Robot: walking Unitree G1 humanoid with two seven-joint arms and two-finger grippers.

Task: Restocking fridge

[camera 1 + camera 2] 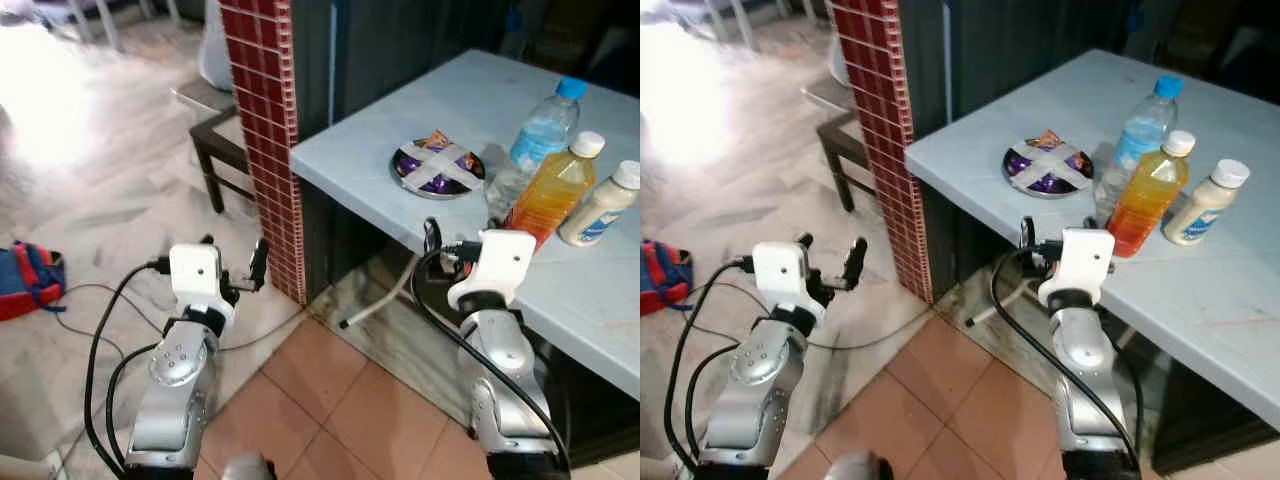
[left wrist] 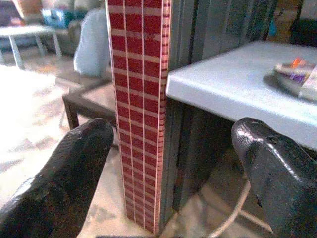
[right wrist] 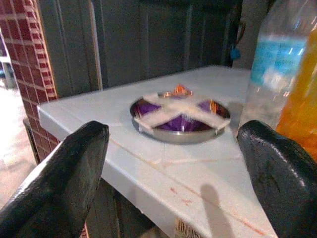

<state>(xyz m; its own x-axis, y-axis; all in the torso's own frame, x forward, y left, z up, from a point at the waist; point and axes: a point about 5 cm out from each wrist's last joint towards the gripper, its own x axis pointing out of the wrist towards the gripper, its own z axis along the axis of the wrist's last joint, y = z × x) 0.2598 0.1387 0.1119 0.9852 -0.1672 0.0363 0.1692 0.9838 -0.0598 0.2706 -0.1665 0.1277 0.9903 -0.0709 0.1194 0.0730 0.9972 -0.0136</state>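
On the counter (image 1: 600, 300), a foil-taped dish (image 1: 437, 168) is set left of three bottles: water bottle (image 1: 535, 140) behind, juice bottle (image 1: 553, 190) beside it, sauce bottle (image 1: 600, 205) rightmost. A tiled pillar (image 1: 268, 130) stands at the counter's left corner, a stool (image 1: 222, 135) behind it.

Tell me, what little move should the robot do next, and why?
Probably back away from the pale blue table and turn right, with the arms held still. The right gripper's fingers are open and empty at the table's edge, and the orange juice bottle with the white cap stands nearest, beside the clear water bottle with the blue cap.
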